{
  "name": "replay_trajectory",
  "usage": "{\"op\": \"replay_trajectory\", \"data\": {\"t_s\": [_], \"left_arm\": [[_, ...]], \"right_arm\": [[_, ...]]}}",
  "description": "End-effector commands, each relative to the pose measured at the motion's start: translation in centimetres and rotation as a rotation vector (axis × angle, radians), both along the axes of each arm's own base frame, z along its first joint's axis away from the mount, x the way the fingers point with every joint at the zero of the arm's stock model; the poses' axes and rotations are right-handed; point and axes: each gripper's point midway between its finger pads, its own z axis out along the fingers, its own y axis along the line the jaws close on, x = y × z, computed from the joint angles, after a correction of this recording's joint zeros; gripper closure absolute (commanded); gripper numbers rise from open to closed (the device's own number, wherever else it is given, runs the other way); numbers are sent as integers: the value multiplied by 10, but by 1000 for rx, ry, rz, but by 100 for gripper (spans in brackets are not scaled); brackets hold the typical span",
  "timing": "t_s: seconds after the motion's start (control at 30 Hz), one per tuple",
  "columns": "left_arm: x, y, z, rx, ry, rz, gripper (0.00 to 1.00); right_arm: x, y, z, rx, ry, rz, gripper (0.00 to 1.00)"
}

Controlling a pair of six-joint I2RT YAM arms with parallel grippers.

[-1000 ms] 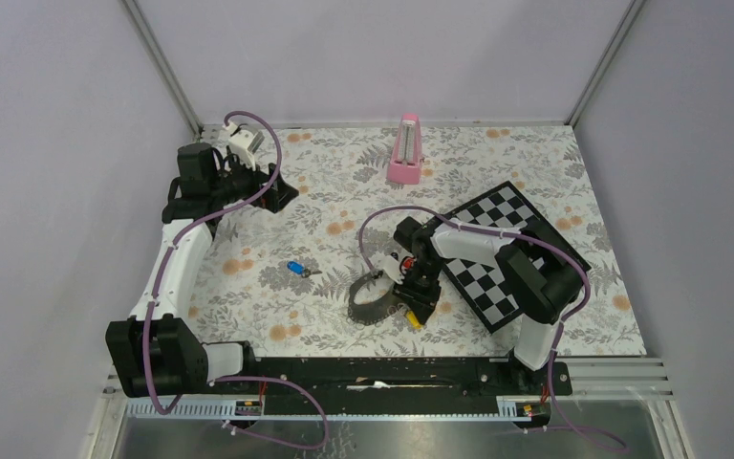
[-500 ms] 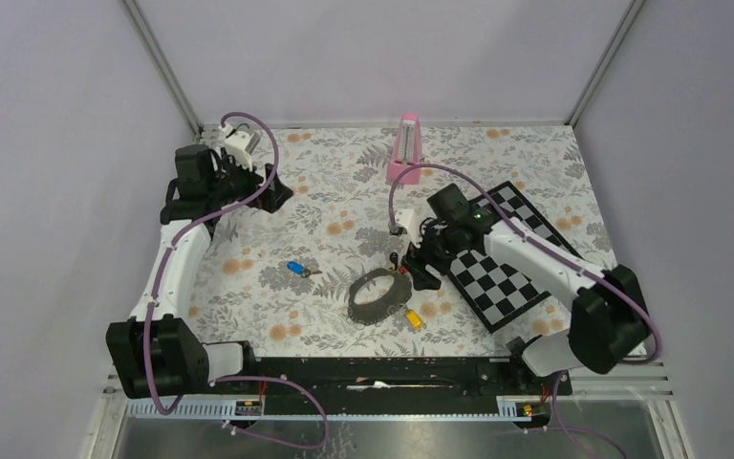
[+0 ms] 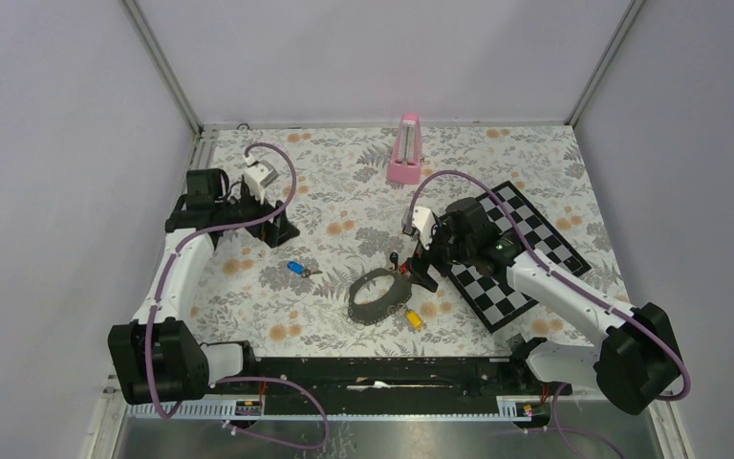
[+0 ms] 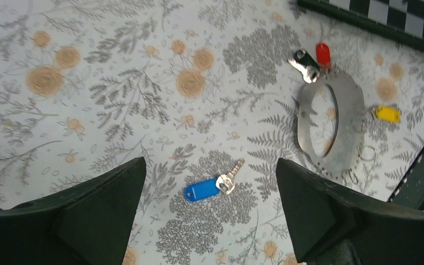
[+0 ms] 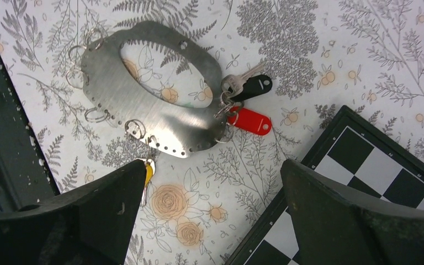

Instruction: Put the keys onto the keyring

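Note:
The keyring (image 3: 378, 296) is a flat grey oval loop with small silver rings along its rim, lying mid-table; a red tag (image 5: 251, 121) and a black tag (image 5: 254, 86) hang on it. The blue key (image 3: 295, 269) lies apart, to the loop's left. My left gripper (image 4: 210, 163) hovers open well above the table, behind the blue key (image 4: 202, 189). The yellow key (image 3: 415, 318) lies against the loop's near rim; whether it sits on a ring I cannot tell. My right gripper (image 5: 213, 164) hangs open over the cloth beside the loop (image 5: 143, 105), its left finger hiding part of the yellow key (image 5: 148, 171).
A pink metronome-like block (image 3: 404, 150) stands at the back middle. A black-and-white chessboard (image 3: 516, 253) lies right of the loop, under the right arm. A black rail (image 3: 382, 368) runs along the near edge. Grey walls close the back and sides.
The right gripper let go and opened wide, rising from the yellow key at the loop's near rim toward the chessboard. The left arm swung from the back-left corner toward the blue key.

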Motion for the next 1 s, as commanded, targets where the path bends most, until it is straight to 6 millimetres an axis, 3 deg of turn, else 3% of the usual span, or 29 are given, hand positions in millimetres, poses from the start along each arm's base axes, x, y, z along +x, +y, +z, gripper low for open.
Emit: {"op": "replay_trajectory", "data": {"t_s": [0.0,0.17,0.33,0.57,0.73,0.97], "left_arm": [[-27,-16,-18,40,-41,-191,1],[-55,-42,-50,171,-41,-361,4],[-63,-52,-59,179,-29,-417,6],[-45,-46,-54,169,-28,-261,8],[-25,-39,-42,143,-34,-144,8],[10,-3,-22,40,-19,59,9]], "right_arm": [[12,10,12,61,-42,-20,0],[-5,19,1,80,36,62,0],[-32,39,-16,28,138,224,1],[-52,60,-55,-123,244,338,13],[-58,68,-65,-162,266,372,19],[-53,69,-79,-222,294,371,31]]}}
